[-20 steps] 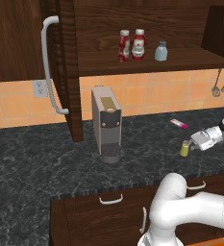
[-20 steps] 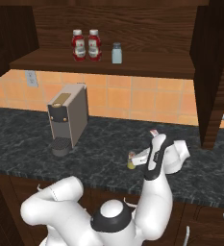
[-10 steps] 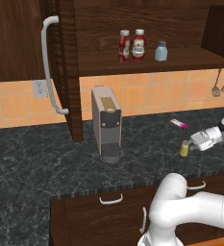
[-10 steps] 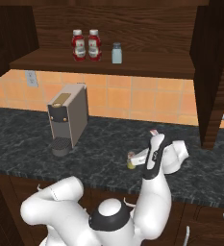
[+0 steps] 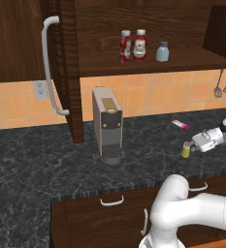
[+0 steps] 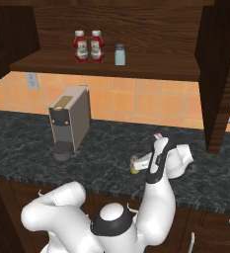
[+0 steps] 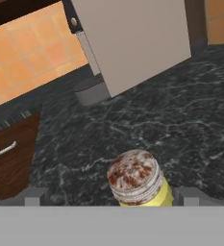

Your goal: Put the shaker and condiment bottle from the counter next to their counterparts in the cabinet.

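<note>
The shaker (image 7: 138, 181) stands upright on the table (image 5: 46, 160), ahead of the hand (image 7: 112, 196) and between its spread, empty fingers, nearer the right one, so a level closing across its vertical axis should take it.

- My arm reaches low over the counter, hand tilted nearly level.
- My gripper (image 5: 194, 147) (image 6: 139, 165) (image 7: 111, 198) is spread wide; my fingertips (image 7: 34, 196) stand apart at either side, touching nothing.

yellow-green shaker (image 5: 185, 149) upright on counter, seemingly untouched
</note>
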